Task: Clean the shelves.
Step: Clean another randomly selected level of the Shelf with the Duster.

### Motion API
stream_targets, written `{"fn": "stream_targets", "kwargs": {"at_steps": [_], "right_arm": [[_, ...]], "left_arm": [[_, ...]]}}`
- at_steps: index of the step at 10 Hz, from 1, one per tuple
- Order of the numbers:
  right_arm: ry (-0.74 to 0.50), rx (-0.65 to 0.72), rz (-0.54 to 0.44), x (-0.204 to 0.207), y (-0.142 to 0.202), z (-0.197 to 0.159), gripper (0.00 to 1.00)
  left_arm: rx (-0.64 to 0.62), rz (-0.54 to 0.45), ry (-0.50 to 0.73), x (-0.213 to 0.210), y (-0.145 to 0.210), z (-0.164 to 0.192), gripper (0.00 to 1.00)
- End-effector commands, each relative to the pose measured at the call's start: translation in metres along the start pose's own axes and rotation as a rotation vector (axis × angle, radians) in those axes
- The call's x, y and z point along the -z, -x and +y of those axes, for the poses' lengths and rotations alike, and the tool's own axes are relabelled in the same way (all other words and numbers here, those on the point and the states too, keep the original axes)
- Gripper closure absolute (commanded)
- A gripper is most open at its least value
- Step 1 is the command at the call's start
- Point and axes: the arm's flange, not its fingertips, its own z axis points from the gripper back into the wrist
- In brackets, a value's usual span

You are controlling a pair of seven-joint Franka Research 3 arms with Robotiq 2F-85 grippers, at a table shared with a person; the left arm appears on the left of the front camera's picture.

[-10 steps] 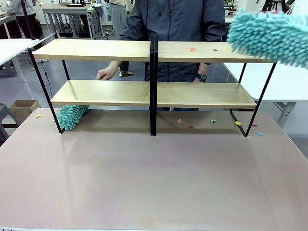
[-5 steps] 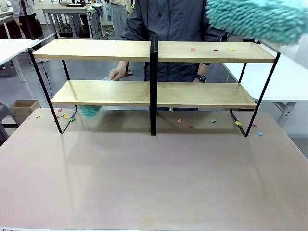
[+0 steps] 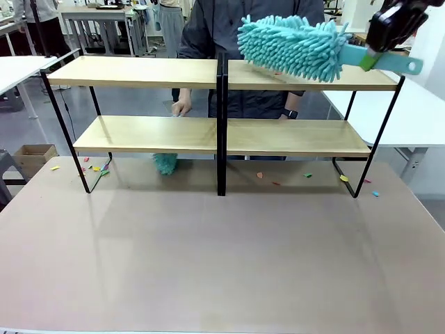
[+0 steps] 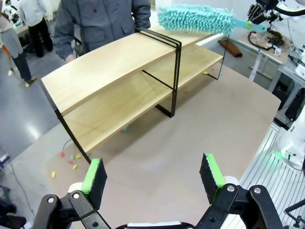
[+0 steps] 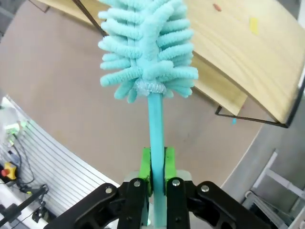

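- The shelves (image 3: 139,72) (image 4: 114,62) (image 5: 238,43): four flat boards of pale, smooth wood in two tiers, carried in a thin black metal frame with a black centre post. They stand across the far half of the brown worktop (image 3: 222,264).
- Worktop surface: matt and even. The wide stretch in front of the shelves is open, with room to move on every near side.
- Right hand (image 3: 368,60) (image 5: 156,164): green pads clamped tight on the flat teal plastic handle of the duster (image 3: 292,47) (image 4: 195,19) (image 5: 147,47), off the shelves' right end.
- Duster head: long, shaggy, soft chenille fingers. It lies along the top right board and reaches towards the centre post. Contact with the wood cannot be told.
- Left hand (image 4: 152,174): jaws spread wide with nothing between them, high over the worktop in front of the shelves.
- Small coloured paper scraps (image 3: 94,168) lie by the shelves' left foot. More scraps (image 3: 306,175) lie under the right half, and two sit on a top board (image 5: 253,25).
- A second teal tuft (image 3: 165,163) shows under the lower left board.
- A person in a dark jacket (image 3: 257,28) stands behind the shelves, with one of the person's hands (image 3: 182,106) behind the left half.
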Motion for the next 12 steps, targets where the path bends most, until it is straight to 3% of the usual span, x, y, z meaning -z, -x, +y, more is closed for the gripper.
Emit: {"fn": "stream_targets", "kwargs": {"at_steps": [1,4,10,11,12], "right_arm": [[0.086,0.079,0.057,-0.002,0.003,-0.003,0.88],[0.068,0.133,0.146,0.015,0.022,0.009,0.88],[0.379,0.76,0.216,-0.038,0.084,-0.074,0.88],[0.341,0.652,0.092,-0.046,0.087,-0.069,0.88],[0.211,0.495,-0.021,-0.05,0.088,-0.058,0.88]], "left_arm": [[-0.002,0.001,-0.012,-0.002,0.0,-0.001,0.0],[-0.002,0.001,-0.012,-0.002,0.0,-0.001,0.0],[-0.002,0.001,-0.012,-0.002,0.0,-0.001,0.0],[-0.002,0.001,-0.012,-0.002,0.0,-0.001,0.0],[-0.002,0.001,-0.012,-0.002,0.0,-0.001,0.0]]}}
